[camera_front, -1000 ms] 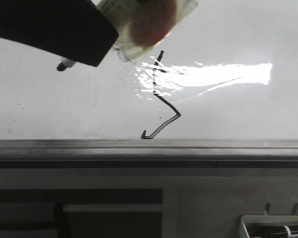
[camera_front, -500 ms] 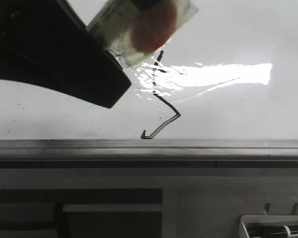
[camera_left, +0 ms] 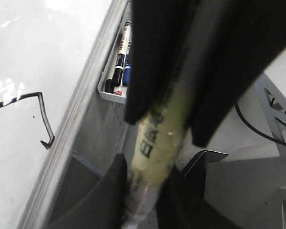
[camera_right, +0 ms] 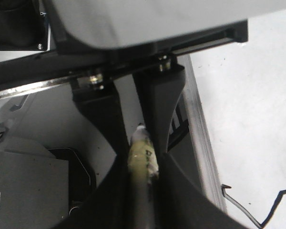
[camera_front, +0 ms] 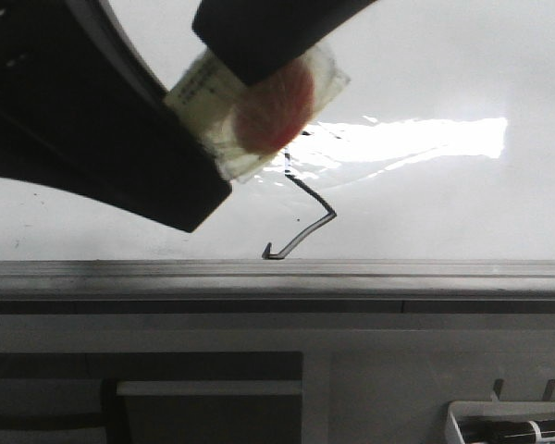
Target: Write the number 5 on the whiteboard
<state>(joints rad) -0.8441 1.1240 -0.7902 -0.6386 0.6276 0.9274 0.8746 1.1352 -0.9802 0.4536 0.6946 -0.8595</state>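
Two dark arms are crowding the upper left of the front view, and between them a yellowish marker wrapped in clear film, with a red patch on it, is hanging over the whiteboard. The left gripper is clamping its black fingers on either side of the marker's barrel, which is running up between them with black printed characters showing on its pale yellow label. In the right wrist view the right gripper is likewise pressing its dark fingers against both sides of the same yellowish barrel, so both sets of fingers are closing on the one marker. The number 5 is lying on the glossy white board as a thin black line: its upper stroke is disappearing behind the marker, and below it the line is slanting down to the right, bending sharply, then running down to the left to a small hook just above the grey metal rail at the board's near edge. A bright band of glare is stretching across the board to the right of the stroke. At the lower right of the front view a small white tray is holding spare markers; the left wrist view is showing them lying side by side in that tray just beside the rail.
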